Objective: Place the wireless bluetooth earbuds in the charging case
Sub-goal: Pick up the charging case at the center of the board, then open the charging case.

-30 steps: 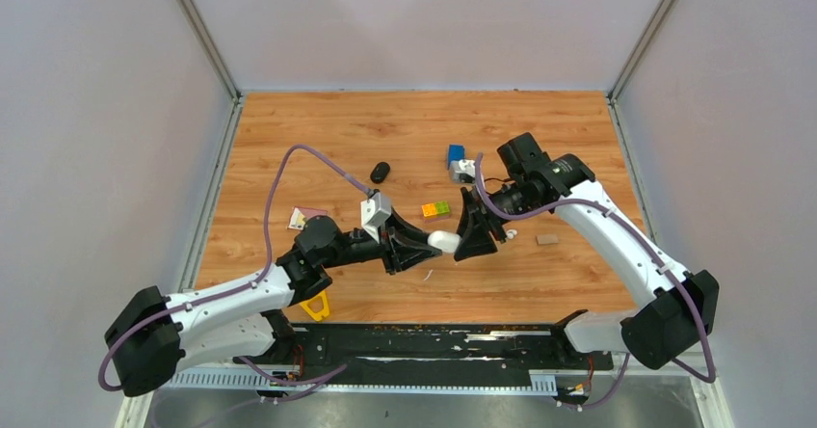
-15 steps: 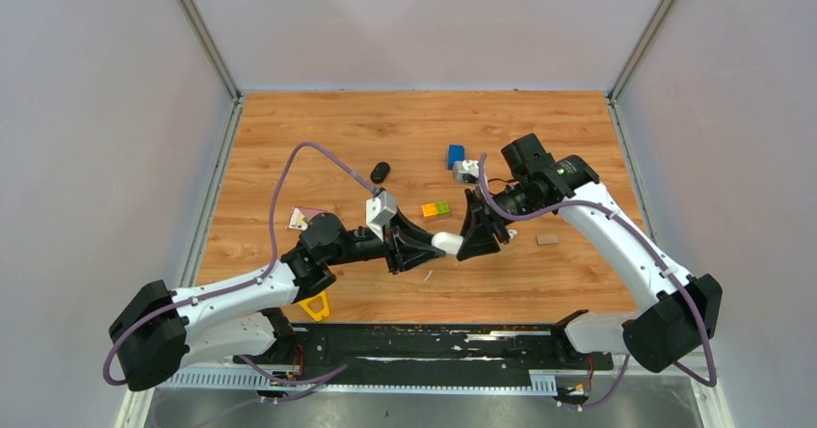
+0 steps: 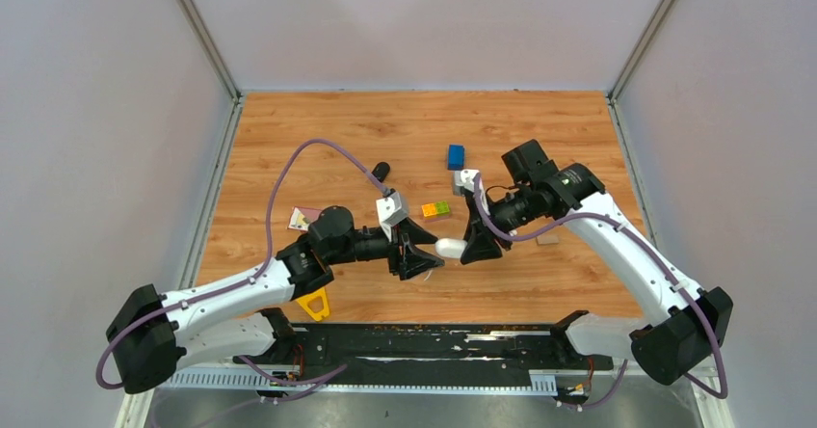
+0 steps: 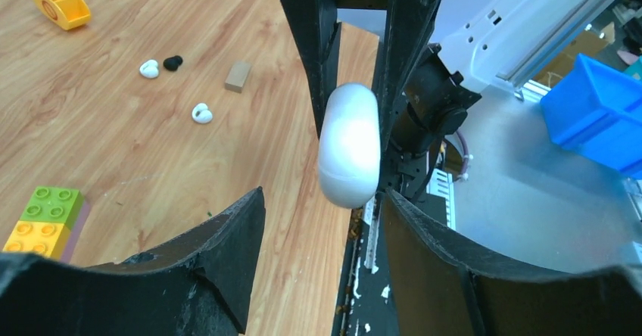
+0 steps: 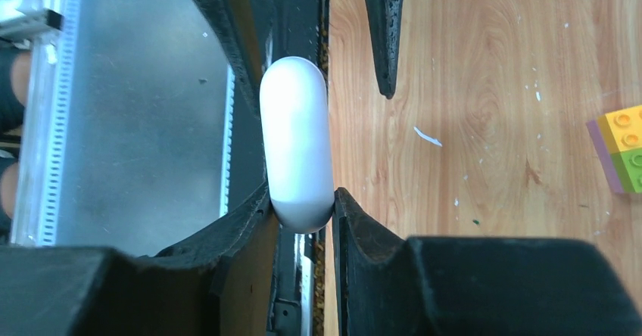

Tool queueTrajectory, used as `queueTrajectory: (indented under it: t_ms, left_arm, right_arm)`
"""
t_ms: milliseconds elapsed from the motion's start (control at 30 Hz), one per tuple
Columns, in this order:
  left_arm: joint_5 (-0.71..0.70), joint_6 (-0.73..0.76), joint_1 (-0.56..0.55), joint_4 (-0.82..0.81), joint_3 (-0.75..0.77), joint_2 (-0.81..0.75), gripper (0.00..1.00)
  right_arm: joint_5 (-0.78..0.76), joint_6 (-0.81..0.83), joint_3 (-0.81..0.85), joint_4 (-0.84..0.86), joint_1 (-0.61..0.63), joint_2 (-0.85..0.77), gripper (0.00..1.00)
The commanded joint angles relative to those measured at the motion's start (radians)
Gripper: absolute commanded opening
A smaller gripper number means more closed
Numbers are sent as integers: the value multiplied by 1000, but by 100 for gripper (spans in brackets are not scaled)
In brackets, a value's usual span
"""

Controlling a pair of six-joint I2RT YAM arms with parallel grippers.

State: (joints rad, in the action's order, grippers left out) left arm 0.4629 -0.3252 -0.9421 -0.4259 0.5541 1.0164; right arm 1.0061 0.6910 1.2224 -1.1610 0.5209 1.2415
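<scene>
- Top view: the charging case point(image 3: 449, 248) hangs above the wooden surface point(image 3: 328, 129) just below frame centre. Its long axis runs left to right, bridging the left hand point(image 3: 429, 254) and the right hand point(image 3: 469, 247). Both hands are at the case, one at each end. The earbuds are too small to pick out here.
- Left wrist view: the left hand point(image 4: 322, 196) is spread, its fingers standing clear on either side of the case's near end, touching neither flank. The case points straight away from this camera, into the right hand point(image 4: 352, 135), which grips its far end.
- On the surface at upper left lie a white earbud point(image 4: 149, 68) just beside a black earbud point(image 4: 172, 62), and a second white earbud point(image 4: 201, 113) a little below them. All three are outside the case and well apart from both hands. A fourth is not visible.
- Right wrist view: the right hand point(image 5: 301, 196) pinches the case's near end, pads pressed on both sides. The left hand point(image 5: 322, 94) flanks the far end.
- The case looks shut, so its contents cannot be told. Opening the lid probably comes first.
</scene>
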Motion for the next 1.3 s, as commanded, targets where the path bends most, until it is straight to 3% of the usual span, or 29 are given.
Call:
queueTrajectory:
  t_ms: [0, 667, 1167, 1267]
  left_arm:
    - [22, 65, -7, 82, 68, -13, 66]
    - [48, 26, -44, -24, 67, 71, 56]
    - [74, 3, -47, -76, 77, 117, 41]
    - [83, 6, -47, -80, 78, 123, 32]
  right_arm:
    - [-133, 46, 3, 28, 51, -16, 0]
    - [-169, 23, 37, 37, 78, -1, 0]
    - [-190, 24, 27, 37, 90, -4, 0]
    - [-192, 24, 24, 37, 92, -5, 1]
